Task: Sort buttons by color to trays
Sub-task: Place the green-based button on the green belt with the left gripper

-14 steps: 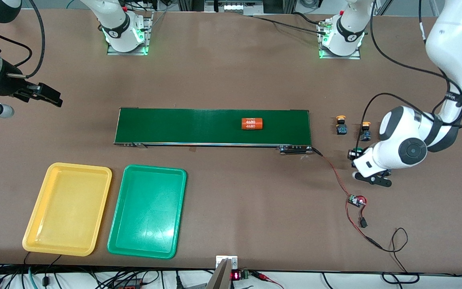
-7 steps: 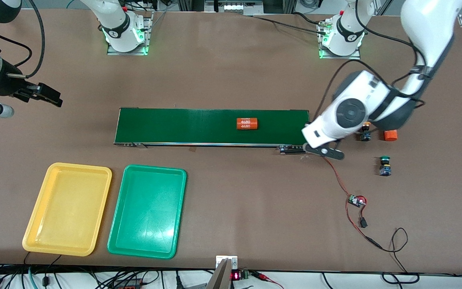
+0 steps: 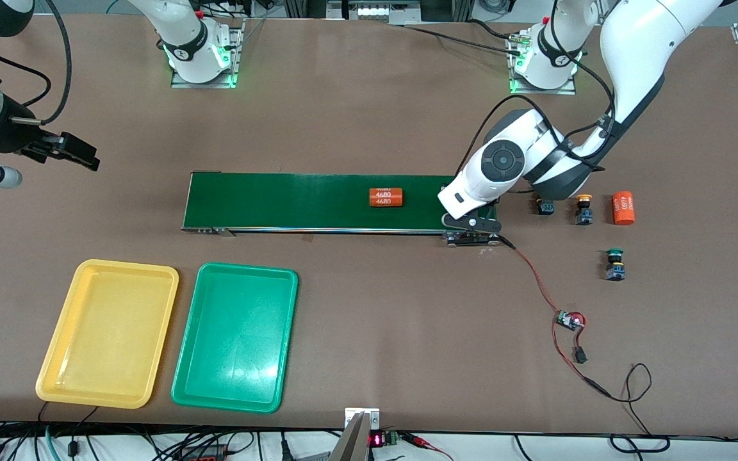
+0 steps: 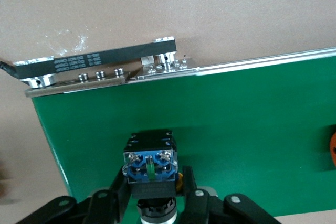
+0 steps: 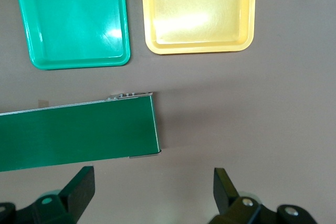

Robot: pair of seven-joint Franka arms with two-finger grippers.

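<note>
Buttons: my left end effector [image 4: 152, 203] pinches one button [image 4: 150, 165] over the conveyor belt [image 3: 318, 202]; three [image 3: 583, 210] rest on the brown bench [image 3: 369, 115]. My right end effector [image 5: 149, 192] waits spread. Trays [image 3: 109, 333] lie nearer the camera.

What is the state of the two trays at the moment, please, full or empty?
Empty: the yellow tray and green tray show bare floors, with no button inside either.

Dark-green conveyor belt [image 4: 210, 124] under my black left gripper [image 4: 152, 203], which clamps a button [image 4: 150, 166] with a black-and-blue body. Orange cylinder [image 3: 385, 197] with white "4680" print on the belt. Yellow tray [image 3: 107, 333], green tray [image 3: 236, 337], brown tabletop [image 3: 369, 115]. My right gripper [image 5: 152, 190] is black.
</note>
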